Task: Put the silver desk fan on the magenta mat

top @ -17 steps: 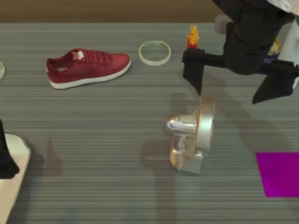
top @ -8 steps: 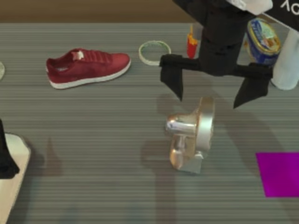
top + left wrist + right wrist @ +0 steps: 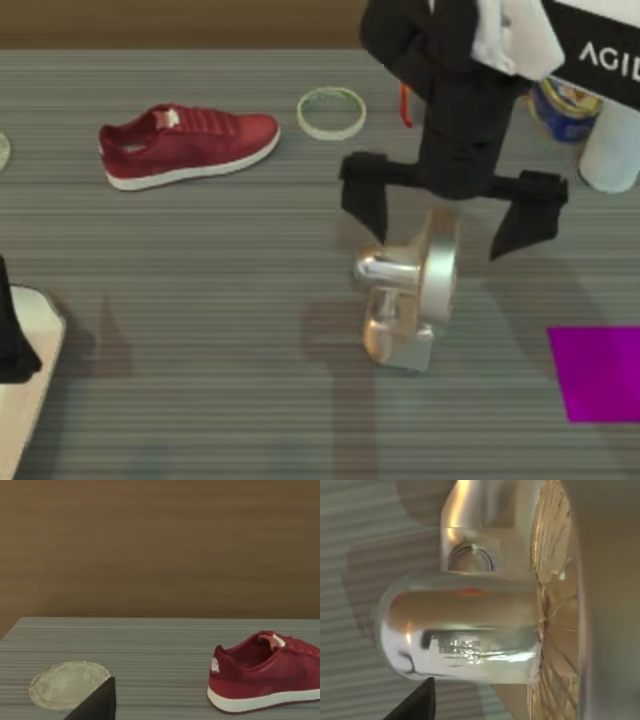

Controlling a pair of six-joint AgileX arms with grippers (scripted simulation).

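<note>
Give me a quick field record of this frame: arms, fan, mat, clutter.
right gripper: open, above the fan, fingers straddling it, no grip yet
left arm: parked at table's left edge
fan: mid-table, off the mat
mat: right edge, bare
clutter: red shoe, ring, white bottle, tin, pale disc

The fan (image 3: 410, 300) is standing mid-table, the mat (image 3: 600, 372) lying to its right at the edge, the shoe (image 3: 185, 145) and ring (image 3: 331, 112) lying farther back, left.
</note>
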